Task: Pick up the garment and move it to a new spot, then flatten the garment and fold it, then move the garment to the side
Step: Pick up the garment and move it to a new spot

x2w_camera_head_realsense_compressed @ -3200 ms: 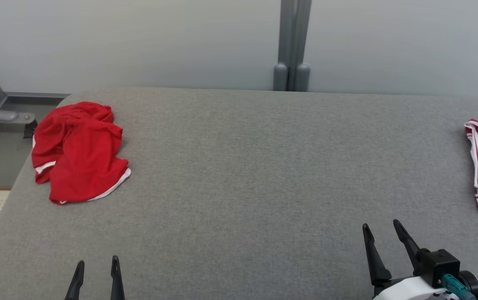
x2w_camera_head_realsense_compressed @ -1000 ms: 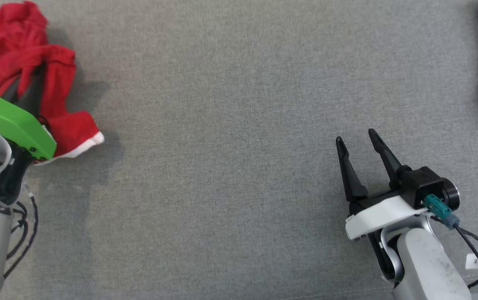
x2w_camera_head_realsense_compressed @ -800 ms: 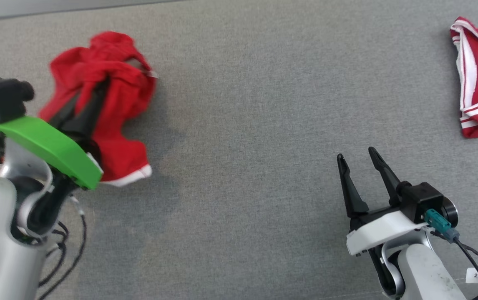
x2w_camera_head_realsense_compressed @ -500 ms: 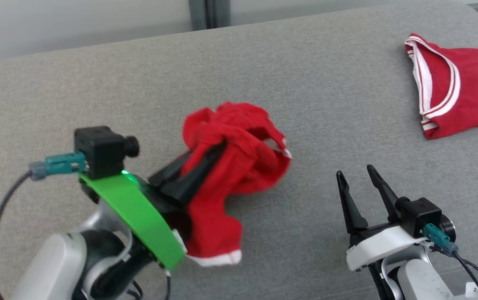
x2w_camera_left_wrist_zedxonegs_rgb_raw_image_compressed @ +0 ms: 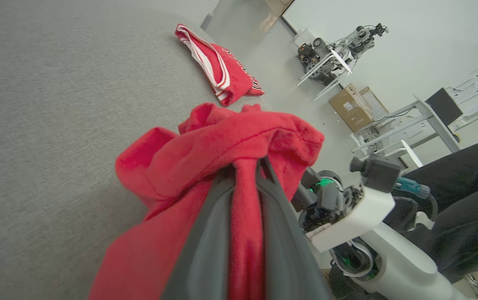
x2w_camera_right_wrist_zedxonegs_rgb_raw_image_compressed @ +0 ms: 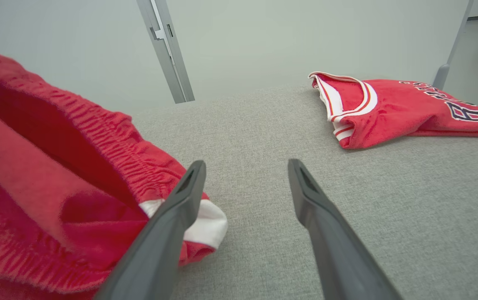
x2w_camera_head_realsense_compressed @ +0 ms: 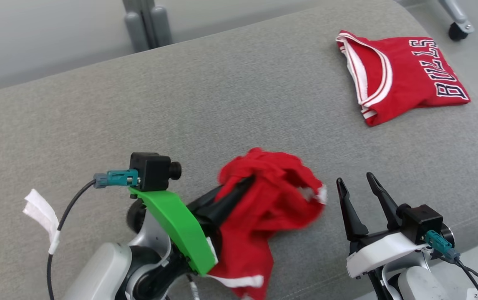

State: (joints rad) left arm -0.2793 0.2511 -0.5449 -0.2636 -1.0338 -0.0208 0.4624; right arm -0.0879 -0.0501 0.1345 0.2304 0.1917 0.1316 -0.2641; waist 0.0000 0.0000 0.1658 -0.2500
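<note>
The garment [x2w_camera_head_realsense_compressed: 276, 200] is a crumpled piece of red cloth with white trim. It hangs bunched from my left gripper [x2w_camera_head_realsense_compressed: 245, 183], which is shut on a fold of it low over the grey padded table [x2w_camera_head_realsense_compressed: 222, 104]. In the left wrist view a strip of the garment [x2w_camera_left_wrist_zedxonegs_rgb_raw_image_compressed: 222, 141] is pinched between the two fingers of the left gripper [x2w_camera_left_wrist_zedxonegs_rgb_raw_image_compressed: 245, 166]. My right gripper [x2w_camera_head_realsense_compressed: 353, 179] stands open just right of the bundle, with nothing between its fingers. In the right wrist view the garment [x2w_camera_right_wrist_zedxonegs_rgb_raw_image_compressed: 34, 175] lies against the left finger of the right gripper [x2w_camera_right_wrist_zedxonegs_rgb_raw_image_compressed: 246, 164].
A folded red jersey [x2w_camera_head_realsense_compressed: 401, 71] with white trim and dark lettering lies at the table's far right end; it also shows as the jersey [x2w_camera_left_wrist_zedxonegs_rgb_raw_image_compressed: 222, 71] and the jersey [x2w_camera_right_wrist_zedxonegs_rgb_raw_image_compressed: 389, 108]. A grey post [x2w_camera_head_realsense_compressed: 145, 23] stands behind the table. A cardboard box [x2w_camera_left_wrist_zedxonegs_rgb_raw_image_compressed: 351, 106] sits on the floor beyond.
The camera has swung right. My left gripper, shut on the garment, has carried it from the table's left end to the front middle, beside the right gripper, which has stayed open.
</note>
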